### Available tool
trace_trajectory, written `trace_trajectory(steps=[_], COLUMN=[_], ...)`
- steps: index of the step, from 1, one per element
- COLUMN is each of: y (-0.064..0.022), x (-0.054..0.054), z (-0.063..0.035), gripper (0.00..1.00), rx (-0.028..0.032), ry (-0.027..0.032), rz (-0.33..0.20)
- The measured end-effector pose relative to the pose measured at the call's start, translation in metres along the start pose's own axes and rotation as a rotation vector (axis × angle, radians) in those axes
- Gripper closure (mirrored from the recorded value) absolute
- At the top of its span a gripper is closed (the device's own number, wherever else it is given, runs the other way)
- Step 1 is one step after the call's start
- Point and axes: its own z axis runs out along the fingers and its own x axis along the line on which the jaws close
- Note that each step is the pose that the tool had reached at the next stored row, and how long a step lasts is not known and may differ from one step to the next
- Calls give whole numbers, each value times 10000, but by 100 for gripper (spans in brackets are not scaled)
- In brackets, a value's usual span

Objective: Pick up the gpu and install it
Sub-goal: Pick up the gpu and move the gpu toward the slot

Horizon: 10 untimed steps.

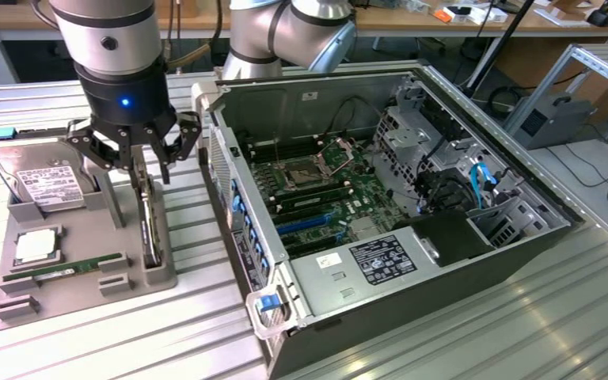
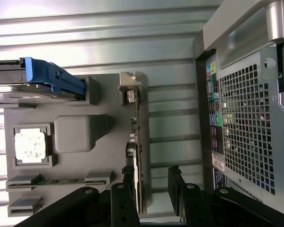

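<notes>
Black gripper (image 2: pixel 151 176), spread wide: I see it straddling the thin tan-brown gpu (image 2: pixel 137 135), which stands edgewise in the grey plastic tray (image 2: pixel 109 106), long axis running between the jaws.

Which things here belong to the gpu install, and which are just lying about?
Job: gpu, on edge in the gray tray; gripper, open astride it; computer case, side open.
Lying about: hard drive; processor chip; memory stick.

Print on the hard drive label (image 1: pixel 53 190) and power-supply sticker (image 1: pixel 389 258) is unreadable.
</notes>
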Motion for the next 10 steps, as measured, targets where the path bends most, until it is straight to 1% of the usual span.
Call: trace_trajectory(steps=[10], y=[-3], x=[1], z=[61], gripper=[58], rx=[1], ry=[0], rz=[0])
